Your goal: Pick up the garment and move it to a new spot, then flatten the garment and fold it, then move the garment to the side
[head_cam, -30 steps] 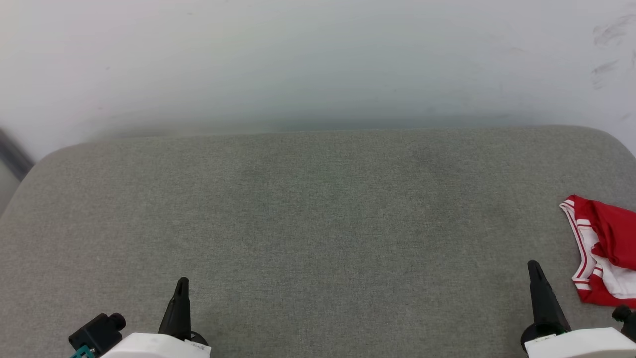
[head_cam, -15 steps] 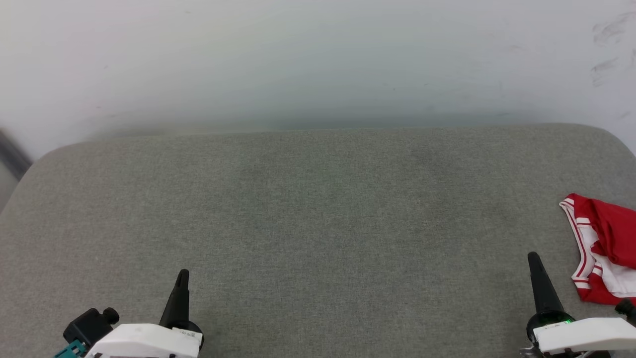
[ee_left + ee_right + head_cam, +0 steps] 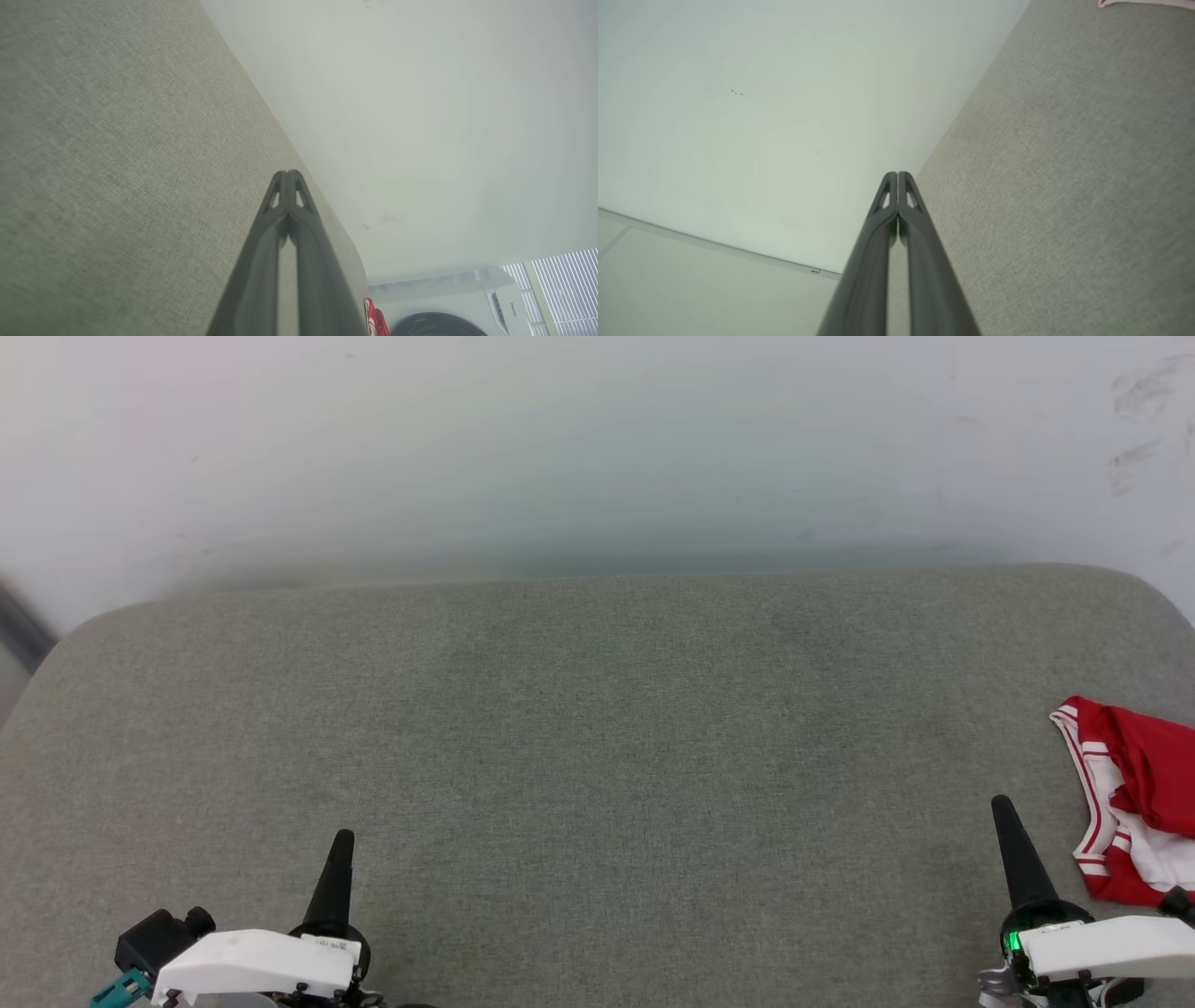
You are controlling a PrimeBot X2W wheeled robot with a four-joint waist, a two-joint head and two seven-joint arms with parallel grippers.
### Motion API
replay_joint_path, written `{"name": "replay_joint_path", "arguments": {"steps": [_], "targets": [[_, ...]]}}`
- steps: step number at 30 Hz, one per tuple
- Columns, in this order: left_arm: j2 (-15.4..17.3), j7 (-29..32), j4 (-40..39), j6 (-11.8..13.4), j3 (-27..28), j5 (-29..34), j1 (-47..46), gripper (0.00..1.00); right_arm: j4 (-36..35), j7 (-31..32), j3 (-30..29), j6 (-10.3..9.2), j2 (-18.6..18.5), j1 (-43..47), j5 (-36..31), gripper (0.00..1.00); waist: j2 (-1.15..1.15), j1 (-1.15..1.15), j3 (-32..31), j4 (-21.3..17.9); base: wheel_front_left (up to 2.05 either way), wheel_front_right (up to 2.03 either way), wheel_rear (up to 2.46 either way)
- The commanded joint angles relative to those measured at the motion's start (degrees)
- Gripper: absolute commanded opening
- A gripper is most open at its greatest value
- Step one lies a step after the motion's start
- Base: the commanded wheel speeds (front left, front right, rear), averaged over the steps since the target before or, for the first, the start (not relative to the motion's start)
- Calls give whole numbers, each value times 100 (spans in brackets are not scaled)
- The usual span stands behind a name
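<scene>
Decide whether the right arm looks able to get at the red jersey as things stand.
Probably yes: the red jersey lies on the grey fabric surface close beside the right gripper, nothing between them, though its jaws are shut.

Crumpled red-white garment (image 3: pixel 1134 803), cushion's right edge

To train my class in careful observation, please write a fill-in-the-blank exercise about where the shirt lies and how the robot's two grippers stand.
1. In the head view, the garment lies bunched at the ___ edge of the grey padded surface.
2. The garment is mostly ___, with white striped trim.
3. The left gripper is ___, not open.
4. The right gripper, also shut, holds ___.

Missing words: right; red; shut; nothing.
</scene>
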Motion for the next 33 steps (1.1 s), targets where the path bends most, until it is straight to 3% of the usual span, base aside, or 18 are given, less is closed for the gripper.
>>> {"name": "replay_joint_path", "arguments": {"steps": [1,33], "targets": [[32,27,-9,-44,30,-145,-157,0,-6,31,-16,0,-40,-147,145,0,0,0,2,-1,0,0,0],[3,457,257,-221,250,-1759,-485,0,245,454,-126,0,-9,-472,1677,0,0,0,58,-40,0,0,0]]}}
